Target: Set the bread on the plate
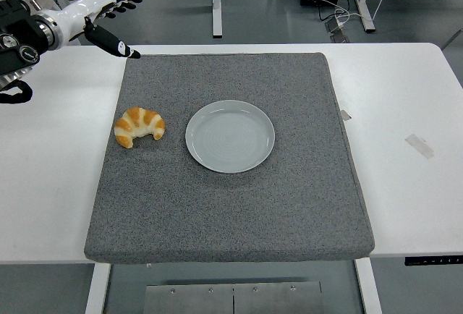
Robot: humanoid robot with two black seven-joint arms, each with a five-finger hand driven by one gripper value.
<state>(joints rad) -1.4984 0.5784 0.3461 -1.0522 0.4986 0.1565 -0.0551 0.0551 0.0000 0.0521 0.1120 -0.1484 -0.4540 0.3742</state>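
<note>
A golden croissant (pixel 139 126) lies on the grey mat (pixel 231 213), just left of a pale grey-blue plate (pixel 230 136) at the mat's middle. The plate holds nothing. My left hand (pixel 105 19) is raised at the far left, above the table's back left corner, well behind the croissant. Its fingers (pixel 123 0) are spread and it holds nothing. The right arm does not show.
The grey mat covers the middle of the white table (pixel 405 111). A strip of tape (pixel 419 145) lies on the table at the right. Table legs and cables show on the floor behind.
</note>
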